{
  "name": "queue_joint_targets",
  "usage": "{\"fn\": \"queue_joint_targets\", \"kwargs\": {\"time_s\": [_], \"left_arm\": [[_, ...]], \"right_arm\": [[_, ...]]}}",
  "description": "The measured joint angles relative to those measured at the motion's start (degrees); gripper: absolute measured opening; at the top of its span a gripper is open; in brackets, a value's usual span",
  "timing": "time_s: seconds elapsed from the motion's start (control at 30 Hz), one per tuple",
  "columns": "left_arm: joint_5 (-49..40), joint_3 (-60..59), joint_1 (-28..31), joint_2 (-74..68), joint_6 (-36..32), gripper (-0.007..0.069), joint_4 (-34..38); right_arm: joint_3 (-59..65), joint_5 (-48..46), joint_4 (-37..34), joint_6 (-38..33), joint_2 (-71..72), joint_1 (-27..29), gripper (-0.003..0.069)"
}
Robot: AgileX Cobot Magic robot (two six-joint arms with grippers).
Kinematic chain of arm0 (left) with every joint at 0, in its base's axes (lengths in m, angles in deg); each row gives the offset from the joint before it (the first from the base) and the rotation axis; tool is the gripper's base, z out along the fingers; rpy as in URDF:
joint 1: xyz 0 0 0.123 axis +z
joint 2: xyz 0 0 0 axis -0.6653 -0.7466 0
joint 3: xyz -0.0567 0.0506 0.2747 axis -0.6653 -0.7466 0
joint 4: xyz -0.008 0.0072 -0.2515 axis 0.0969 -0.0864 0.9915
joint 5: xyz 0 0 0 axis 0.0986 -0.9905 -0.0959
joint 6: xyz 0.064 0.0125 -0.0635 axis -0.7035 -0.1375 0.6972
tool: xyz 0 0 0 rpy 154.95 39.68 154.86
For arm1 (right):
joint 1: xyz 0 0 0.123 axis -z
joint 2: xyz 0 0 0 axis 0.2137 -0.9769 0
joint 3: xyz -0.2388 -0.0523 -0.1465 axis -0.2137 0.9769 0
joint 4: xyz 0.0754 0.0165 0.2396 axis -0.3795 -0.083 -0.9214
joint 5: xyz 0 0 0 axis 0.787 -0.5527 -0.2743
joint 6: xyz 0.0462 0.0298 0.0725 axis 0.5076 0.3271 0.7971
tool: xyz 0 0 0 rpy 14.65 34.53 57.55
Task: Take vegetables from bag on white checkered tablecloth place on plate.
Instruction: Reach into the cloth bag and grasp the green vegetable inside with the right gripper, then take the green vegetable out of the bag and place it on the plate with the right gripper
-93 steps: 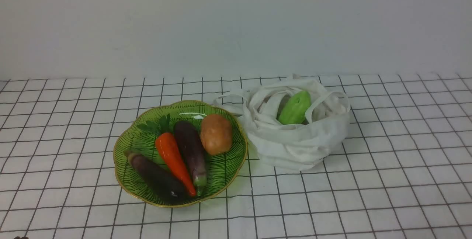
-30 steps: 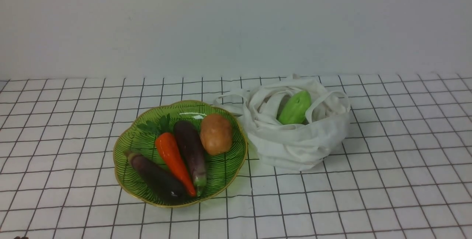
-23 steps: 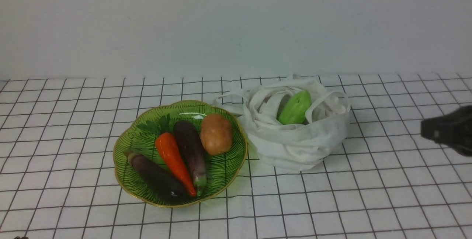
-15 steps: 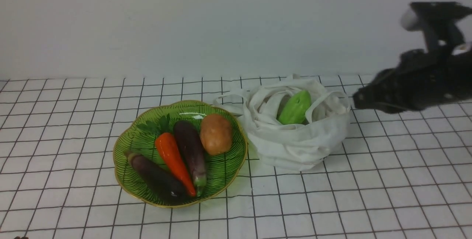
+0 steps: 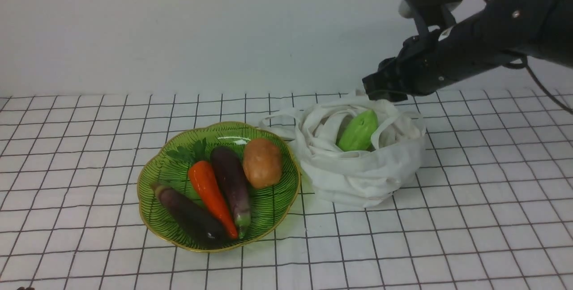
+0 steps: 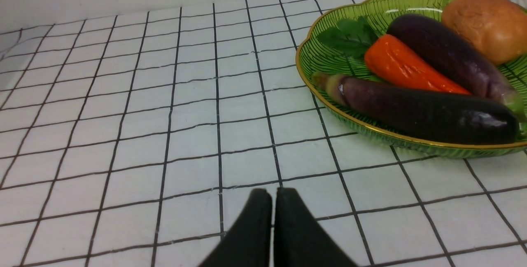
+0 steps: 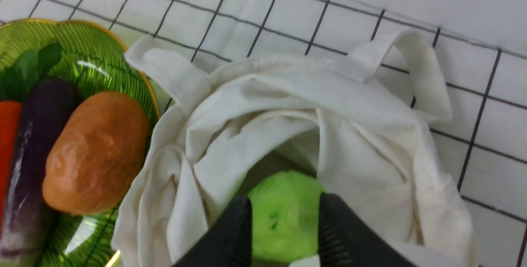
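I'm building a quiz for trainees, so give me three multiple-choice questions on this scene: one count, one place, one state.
1. How many eggplants lie on the plate? A one, B two, C four.
2. Where is the green vegetable? A on the plate, B in the bag, C held aloft.
3. The right gripper has its jaws: A open, B shut empty, C shut on something.
Answers: 1 B, two purple ones flank the carrot; 2 B, it shows in the bag's mouth; 3 A, the wrist view shows a gap between them.
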Motion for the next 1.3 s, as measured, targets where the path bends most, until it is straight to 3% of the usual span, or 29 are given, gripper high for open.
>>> {"fn": "queue_joint_targets", "kwargs": {"time_s": [0.03, 0.13, 0.27, 0.47, 0.53, 0.57, 1.13, 1.3], "left_arm": [[0.0, 0.0, 0.0, 0.0, 0.0, -0.0008, 0.0], [0.0, 0.0, 0.0, 0.0, 0.0, -0.0008, 0.0], [0.0, 0.0, 0.0, 0.0, 0.0, -0.0008, 0.0], [0.0, 0.0, 0.0, 0.0, 0.0, -0.0008, 0.0], [0.0, 0.0, 0.0, 0.0, 0.0, -0.0008, 0.0], [0.0, 0.0, 0.0, 0.0, 0.0, -0.0008, 0.0], [0.0, 0.0, 0.0, 0.0, 0.0, -0.0008, 0.0], [0.0, 0.0, 0.0, 0.0, 0.0, -0.0008, 0.0]], "right_arm": [[-1.1, 0.9, 0.0, 0.0, -2.0, 0.0, 0.0309], [-2.0, 1.3, 0.0, 0.0, -4.4, 0.0, 0.0398], [-2.1, 1.0, 0.0, 0.1, -8.2, 0.0, 0.0461], [-2.1, 0.6, 0.0, 0.2, -9.7, -0.1, 0.0425], [-2.2, 0.6, 0.0, 0.3, -9.6, -0.1, 0.0306], [-2.3, 0.6, -0.1, 0.3, -9.6, -0.1, 0.0283], [-9.3, -9.3, -1.3, 1.3, 3.9, -0.1, 0.0286], [-9.8, -12.4, -15.1, -3.5, 9.2, -1.5, 0.0286]]}}
